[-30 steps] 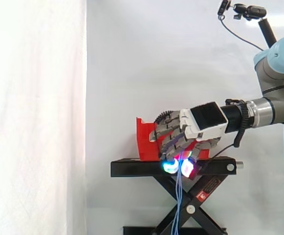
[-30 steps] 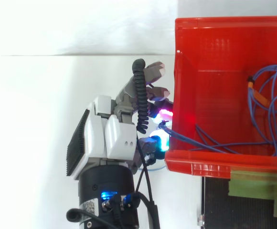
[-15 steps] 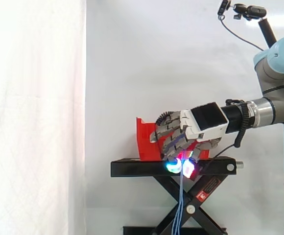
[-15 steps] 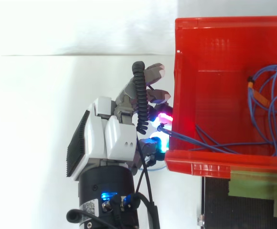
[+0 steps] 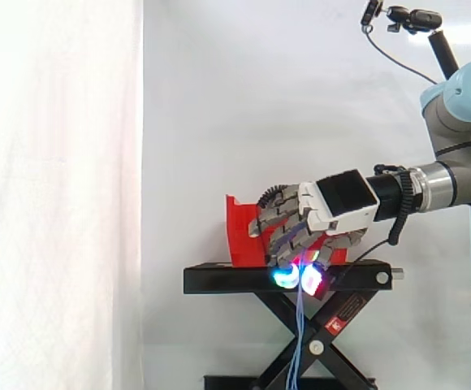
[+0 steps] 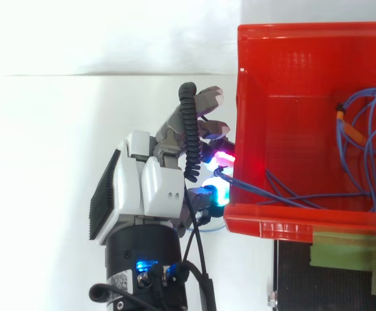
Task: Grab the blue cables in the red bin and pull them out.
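Bright, even light fills both views. On the side view's left the curtain [image 5: 57, 195] washes out almost to pure white. The pads [image 6: 223, 158] of my robot hand [image 6: 148, 188] glow cyan and magenta, casting a bright patch on the bin [image 6: 292, 52] wall.

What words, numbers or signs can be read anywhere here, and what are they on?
Red label on the black stand: there is print on it, too small to read.
White sticker on the arm's wrist: too blurred to read.
No text can be read clearly.
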Controlling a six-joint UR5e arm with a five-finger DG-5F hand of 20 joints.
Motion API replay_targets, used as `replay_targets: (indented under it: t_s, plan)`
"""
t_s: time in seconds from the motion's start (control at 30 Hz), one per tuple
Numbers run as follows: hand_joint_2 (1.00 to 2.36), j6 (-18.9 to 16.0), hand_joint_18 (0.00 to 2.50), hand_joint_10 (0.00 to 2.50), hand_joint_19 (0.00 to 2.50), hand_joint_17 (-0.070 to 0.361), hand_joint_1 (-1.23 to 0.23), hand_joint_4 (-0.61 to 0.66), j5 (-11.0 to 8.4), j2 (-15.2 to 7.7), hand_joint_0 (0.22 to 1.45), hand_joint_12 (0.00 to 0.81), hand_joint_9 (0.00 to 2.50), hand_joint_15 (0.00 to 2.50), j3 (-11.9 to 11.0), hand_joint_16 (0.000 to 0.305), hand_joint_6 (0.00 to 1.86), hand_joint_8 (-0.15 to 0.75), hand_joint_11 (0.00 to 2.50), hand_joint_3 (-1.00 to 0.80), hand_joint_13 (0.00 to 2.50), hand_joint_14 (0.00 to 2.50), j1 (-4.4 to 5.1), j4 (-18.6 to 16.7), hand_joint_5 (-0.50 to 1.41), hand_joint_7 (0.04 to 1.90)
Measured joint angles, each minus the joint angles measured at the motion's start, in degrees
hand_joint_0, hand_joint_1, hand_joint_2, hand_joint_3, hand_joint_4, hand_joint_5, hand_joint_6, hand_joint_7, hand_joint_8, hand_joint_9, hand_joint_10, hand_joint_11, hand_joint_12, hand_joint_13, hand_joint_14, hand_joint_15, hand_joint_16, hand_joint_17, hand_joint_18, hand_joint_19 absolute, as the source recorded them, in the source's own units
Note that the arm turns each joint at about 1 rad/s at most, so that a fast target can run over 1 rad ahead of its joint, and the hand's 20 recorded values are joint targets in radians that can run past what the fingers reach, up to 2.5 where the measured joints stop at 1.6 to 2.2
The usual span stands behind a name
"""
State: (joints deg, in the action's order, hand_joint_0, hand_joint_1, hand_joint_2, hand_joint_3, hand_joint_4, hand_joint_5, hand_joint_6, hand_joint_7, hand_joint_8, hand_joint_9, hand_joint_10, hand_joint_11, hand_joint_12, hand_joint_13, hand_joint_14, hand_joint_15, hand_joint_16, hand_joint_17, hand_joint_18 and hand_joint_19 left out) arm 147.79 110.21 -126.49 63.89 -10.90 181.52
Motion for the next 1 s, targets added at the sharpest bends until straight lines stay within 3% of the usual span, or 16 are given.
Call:
replay_targets:
  t_s: [0.3,0.67,1.0]
  plan:
    - [1.00,0.00,0.57,0.02,0.52,0.113,-0.92,0.17,0.03,0.01,0.85,0.350,0.96,0.33,0.00,0.050,0.01,0.268,0.53,-1.00,0.62,0.01,0.02,0.64,0.93,0.79]
    - [1.00,0.00,0.60,0.02,0.50,0.111,-0.90,0.13,0.04,0.01,0.90,0.347,0.99,0.33,-0.03,0.049,0.00,0.267,0.53,-1.00,0.64,0.01,0.18,0.77,1.01,0.96]
    - [1.00,-0.98,0.61,0.02,0.50,0.109,-0.89,0.13,0.03,0.02,0.91,0.345,1.00,0.33,-0.22,0.049,0.06,0.267,0.53,-1.00,0.65,0.01,0.28,0.76,1.01,0.97]
